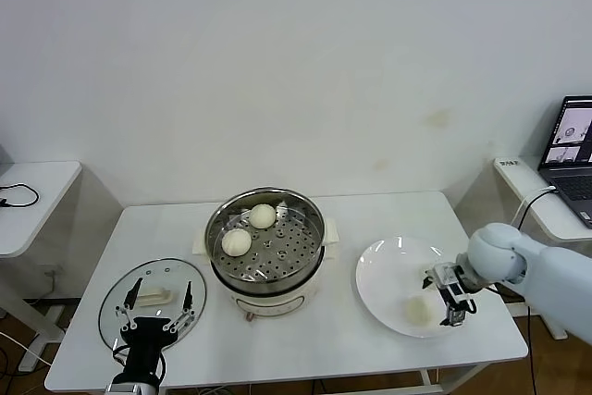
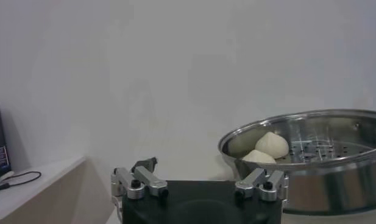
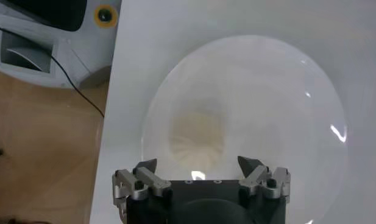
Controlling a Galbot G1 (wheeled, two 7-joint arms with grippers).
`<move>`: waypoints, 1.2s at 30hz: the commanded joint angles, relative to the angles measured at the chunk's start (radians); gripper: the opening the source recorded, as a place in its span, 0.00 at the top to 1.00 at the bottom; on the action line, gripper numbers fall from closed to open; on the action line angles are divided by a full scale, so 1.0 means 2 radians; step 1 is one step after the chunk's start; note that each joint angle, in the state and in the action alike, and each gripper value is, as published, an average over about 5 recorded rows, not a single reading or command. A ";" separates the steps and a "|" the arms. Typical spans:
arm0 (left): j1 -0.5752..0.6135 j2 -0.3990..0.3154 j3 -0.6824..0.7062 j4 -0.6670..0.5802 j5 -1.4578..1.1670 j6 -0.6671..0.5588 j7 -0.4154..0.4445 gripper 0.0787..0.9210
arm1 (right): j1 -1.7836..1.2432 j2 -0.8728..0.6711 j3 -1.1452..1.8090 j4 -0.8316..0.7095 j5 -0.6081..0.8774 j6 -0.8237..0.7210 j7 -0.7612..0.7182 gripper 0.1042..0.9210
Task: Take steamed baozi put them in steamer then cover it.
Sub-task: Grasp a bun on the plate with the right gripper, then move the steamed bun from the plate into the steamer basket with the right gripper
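A: Where is the right gripper (image 1: pixel 450 298)?

B: Over the flat round white plate (image 1: pixel 384 265), inside that plate's rim. Its fingers (image 3: pixel 251 165) are spread wide and hold nothing. One small, smooth cream-white steamed bun (image 1: pixel 418 309) lies on the plate just beside the fingertips, on the side toward the steamer. In the right wrist view the same bun (image 3: pixel 197 137) sits just ahead of the open jaws, roughly in line with the gap between them, and I cannot tell whether anything touches it.

A: And the left gripper (image 1: pixel 159 306)?

B: It hangs at the near left corner of the white table (image 1: pixel 370 358), also spread wide and empty. Right under and just ahead of its fingertips lies the round clear glass lid with a metal rim (image 1: pixel 116 289), flat on the table, with its cream-white bar handle (image 1: pixel 155 298) between the two fingers as seen from the head camera. They do not touch the glass.

A: The steamer?

B: The round shiny steel pot with a perforated tray on a white electric base (image 1: pixel 268 275) stands just to the right of the left gripper, uncovered, between the two hands and well to the left of the right one. Two cream-white buns rest on the tray: one (image 1: pixel 237 242) on the side nearer the left gripper, the other (image 1: pixel 263 216) farther back. The left wrist view shows both past its right finger, inside the steel rim (image 2: pixel 309 137).
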 commanded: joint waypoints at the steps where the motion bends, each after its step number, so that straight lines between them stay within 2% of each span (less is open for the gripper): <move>1: -0.001 0.000 -0.001 0.001 0.000 0.000 0.000 0.12 | -0.024 0.012 0.010 -0.013 -0.012 0.000 0.011 0.12; 10: -0.002 0.000 -0.003 0.002 -0.001 0.000 0.001 0.12 | -0.023 0.038 0.008 -0.035 -0.011 -0.004 0.012 0.15; 18: -0.006 0.000 -0.002 0.005 -0.002 0.001 0.000 0.12 | -0.022 0.046 0.006 -0.045 -0.005 -0.007 0.007 0.33; 22: -0.007 0.000 -0.001 0.005 -0.002 0.001 0.000 0.12 | -0.017 0.049 0.007 -0.050 -0.001 -0.006 0.003 0.39; 36: -0.009 0.002 -0.002 0.004 -0.004 0.001 0.000 0.12 | 0.045 0.027 0.023 -0.051 0.031 0.002 -0.041 0.40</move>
